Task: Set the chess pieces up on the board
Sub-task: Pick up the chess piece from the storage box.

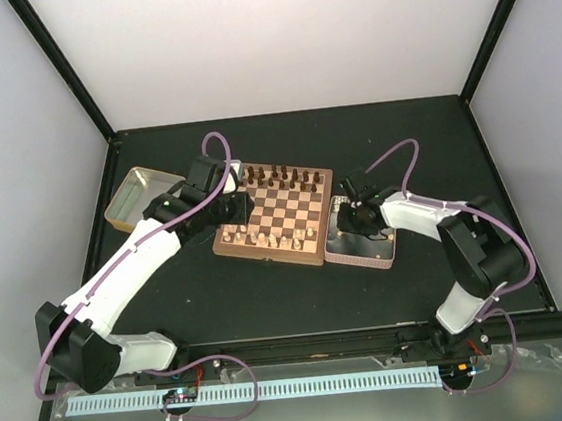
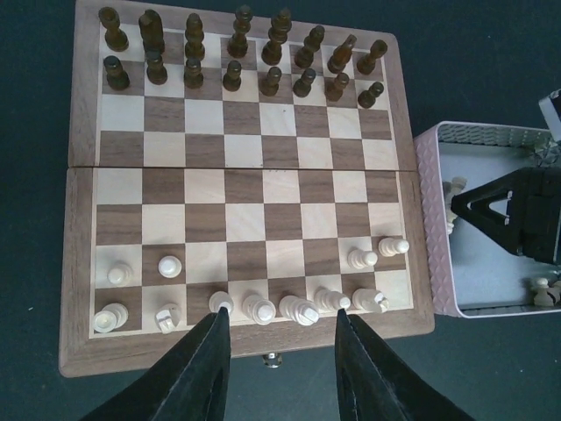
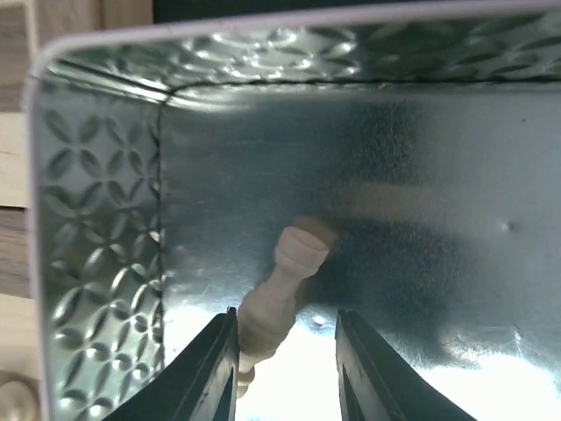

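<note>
While the left tin (image 1: 129,198) is lying off the far left corner of the board (image 2: 83,175) on the dark counter (image 1: 271,302), the left tool (image 2: 280,320) is hovering over the board's near edge with its jaws standing apart and nothing between them, probably because it is finishing with a piece in the back row below it. Tan chess pieces (image 2: 298,310) are standing along that near row, with four more in the row ahead of it, two towards each side, so the middle of that second row is showing bare squares, and I judge the light side to be roughly two thirds set. Across the board the dark chessmen (image 2: 237,74) are filling their two far rows. Further right, the right tin (image 2: 429,219) is sitting just beside the board's edge, keeping the spare men within short reach. Inside it the right tool (image 3: 285,313) is reaching down, its jaws straddling a tan piece (image 3: 294,254) that is lying tilted on the metal floor; one side is showing a gap, so I judge the jaws are parted and not clamping it. A few more light men (image 2: 545,291) are waiting in the tin's corner.
</note>
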`<action>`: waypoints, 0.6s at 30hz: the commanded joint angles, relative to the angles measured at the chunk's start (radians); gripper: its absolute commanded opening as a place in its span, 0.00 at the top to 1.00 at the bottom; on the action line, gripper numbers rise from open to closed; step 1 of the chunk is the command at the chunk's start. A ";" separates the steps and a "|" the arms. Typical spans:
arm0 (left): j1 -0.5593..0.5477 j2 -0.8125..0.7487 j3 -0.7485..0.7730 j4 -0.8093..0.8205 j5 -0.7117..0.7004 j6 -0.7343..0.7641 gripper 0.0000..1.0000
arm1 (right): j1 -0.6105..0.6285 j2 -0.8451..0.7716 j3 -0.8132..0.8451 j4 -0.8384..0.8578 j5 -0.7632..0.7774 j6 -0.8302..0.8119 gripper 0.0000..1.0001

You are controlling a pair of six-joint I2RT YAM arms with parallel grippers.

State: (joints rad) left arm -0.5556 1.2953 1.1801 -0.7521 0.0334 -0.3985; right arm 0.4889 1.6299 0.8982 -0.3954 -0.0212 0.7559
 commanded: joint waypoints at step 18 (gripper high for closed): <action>0.006 -0.061 -0.072 0.088 0.022 -0.035 0.65 | 0.077 0.109 0.077 -0.131 0.174 -0.082 0.74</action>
State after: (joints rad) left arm -0.5556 1.2617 1.1160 -0.6983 0.0349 -0.4217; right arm 0.5510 1.7233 0.9680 -0.4660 0.0971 0.7105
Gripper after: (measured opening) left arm 0.352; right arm 0.247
